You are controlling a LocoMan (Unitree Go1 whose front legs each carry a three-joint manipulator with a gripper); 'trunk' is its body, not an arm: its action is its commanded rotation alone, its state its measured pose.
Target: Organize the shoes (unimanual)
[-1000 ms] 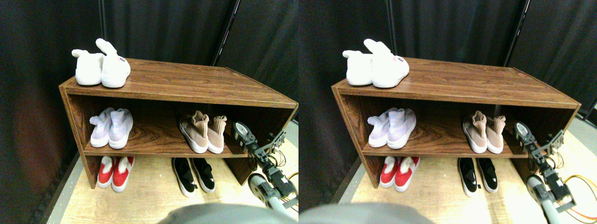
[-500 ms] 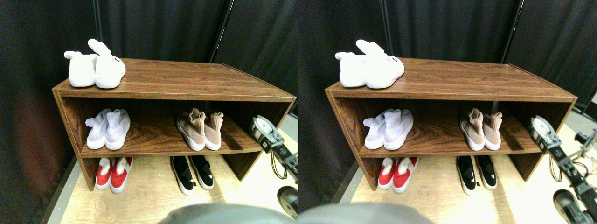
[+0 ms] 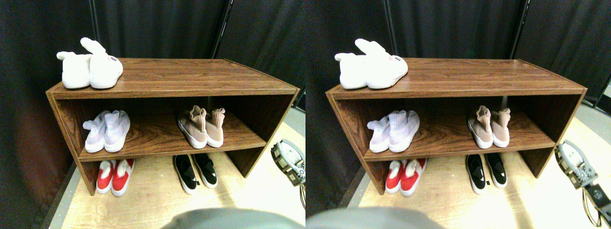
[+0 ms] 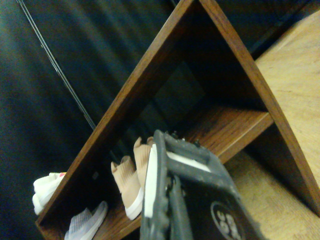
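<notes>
Tan sneakers (image 3: pixel 200 126), black slip-ons (image 3: pixel 195 171), white soles

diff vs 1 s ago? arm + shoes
The right gripper has pulled back out of the shelf, away from the tan sneakers, toward the lower right, holding nothing. The camera shifted too. Tan sneakers and black slip-ons stayed put.

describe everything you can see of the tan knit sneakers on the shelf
The pair of tan knit sock-collar sneakers with white soles stands on the right part of the middle board of the dark wooden shoe rack. The two shoes sit side by side, pressed together, upright on their soles, with their soft ribbed collars rising at the back and slightly slumped. Nothing grips them. In the wrist view they show past the jaw, one collar partly hidden.
</notes>
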